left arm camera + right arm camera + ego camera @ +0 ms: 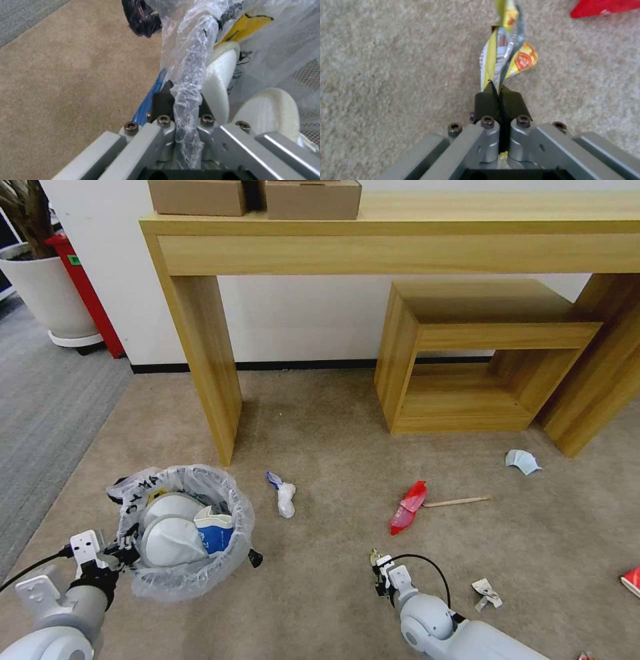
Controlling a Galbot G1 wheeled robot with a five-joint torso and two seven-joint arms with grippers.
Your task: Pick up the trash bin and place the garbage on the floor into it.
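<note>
The trash bin (187, 527), lined with a crinkly white bag, stands on the beige floor (333, 447) at the lower left. It holds two white slippers (175, 540) and a blue-white carton (215, 532). My left gripper (123, 553) is shut on the bin's bag-wrapped rim (186, 82), with the slippers (221, 75) just inside. My right gripper (377, 565) hangs low over the carpet, shut on a yellow-orange packet (506, 57). Garbage on the floor includes a red wrapper (408, 507), a wooden stick (457, 502), a pale blue mask (522, 461) and a crumpled white-blue piece (285, 499).
A crumpled silver wrapper (487, 592) lies near my right arm, and another red wrapper (632, 580) is at the right edge. A wooden table's leg (207, 360) stands behind the bin, with a low wooden shelf (467, 353) to its right. Grey carpet (47, 393) lies at the left.
</note>
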